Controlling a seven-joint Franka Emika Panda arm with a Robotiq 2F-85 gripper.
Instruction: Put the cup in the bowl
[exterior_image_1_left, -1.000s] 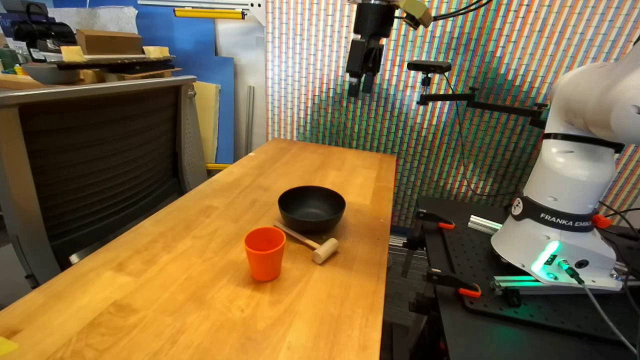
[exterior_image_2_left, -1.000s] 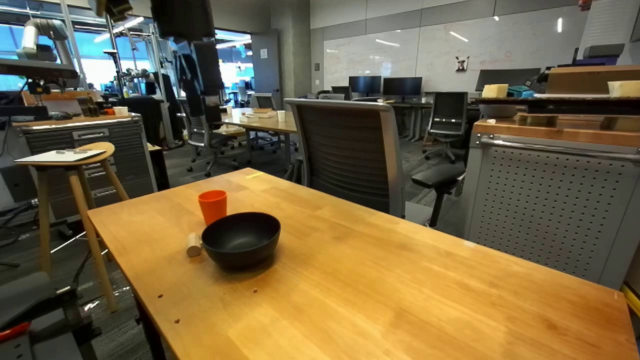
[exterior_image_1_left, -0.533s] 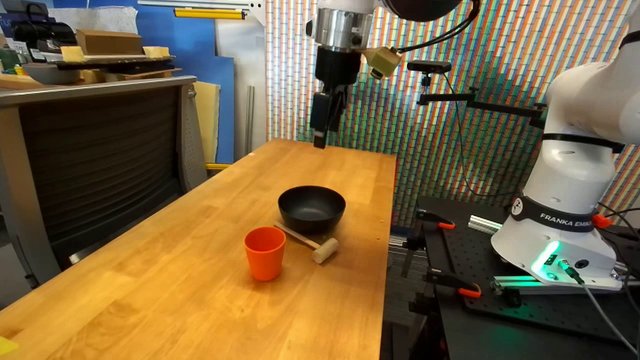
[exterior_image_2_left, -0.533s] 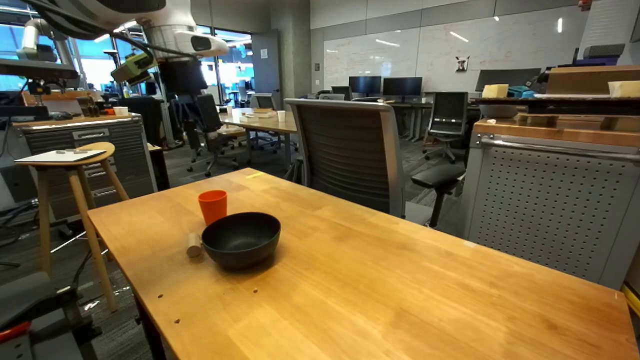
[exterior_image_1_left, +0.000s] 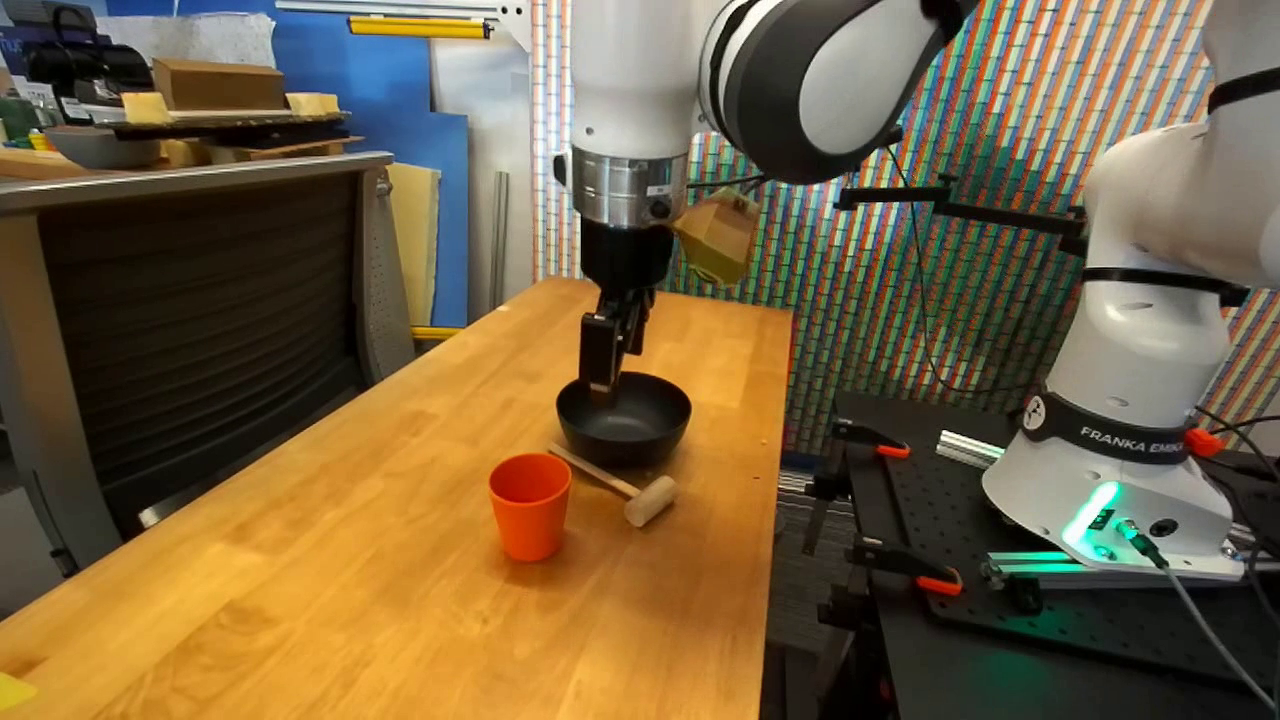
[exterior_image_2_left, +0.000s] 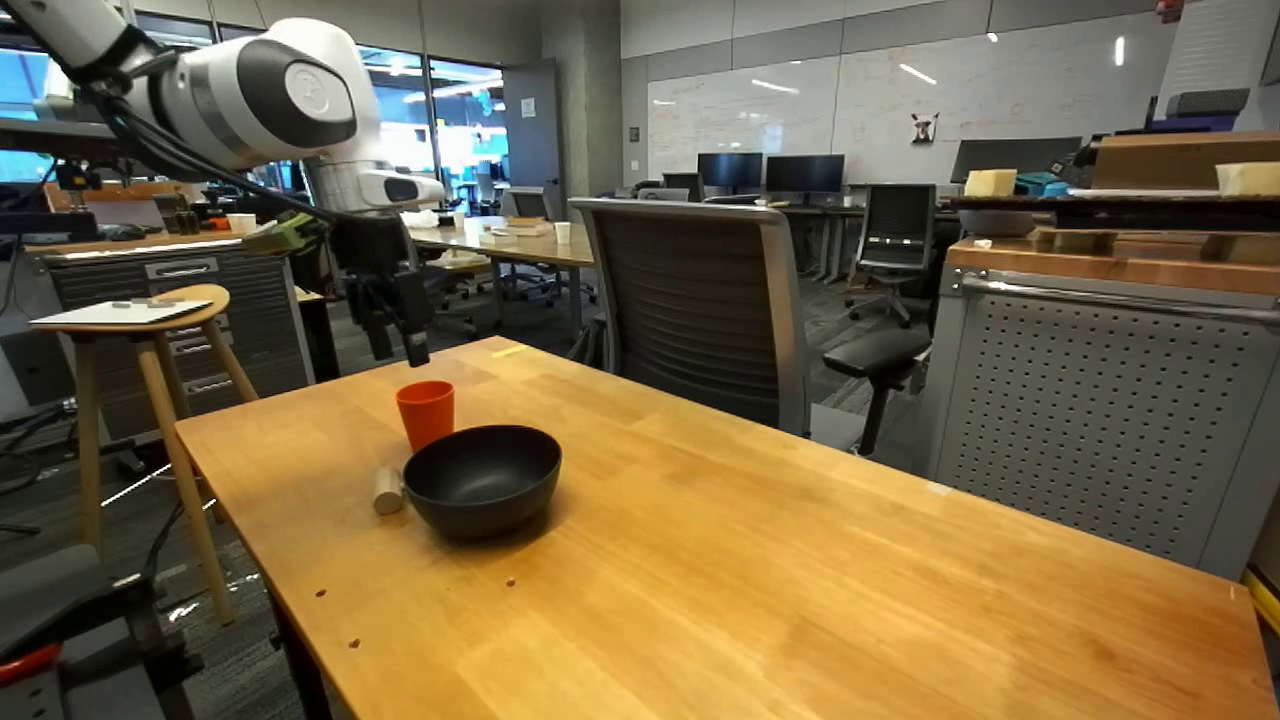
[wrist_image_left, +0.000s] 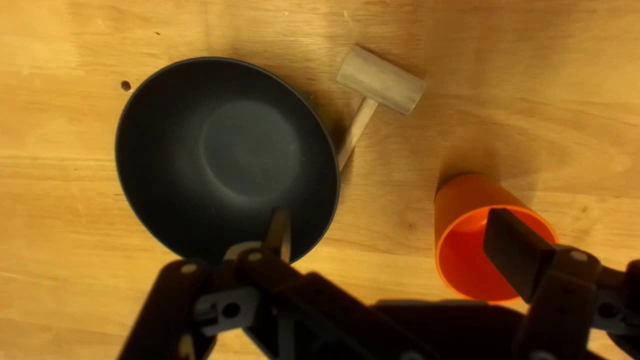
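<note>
Grpr (exterior_image_2_left: 400, 357) lower vs b4; cup (exterior_image_1_left: 530, 515), bowl (exterior_image_1_left: 635, 440) unmoved.

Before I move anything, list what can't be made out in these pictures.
Part of the cup, wrist view: covered by a gripper finger.
Cup's base, in an exterior view: partly behind the bowl.
Tip of the mallet handle, wrist view: hidden by the bowl's rim; contact unclear.
Arm, in an exterior view: cut off by the top edge.

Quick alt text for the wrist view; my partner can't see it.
Open pincer above a wooden table, one finger overlapping the upright orange cup, the other the black bowl. A wooden mallet lies beside the bowl, which hides part of its handle.
</note>
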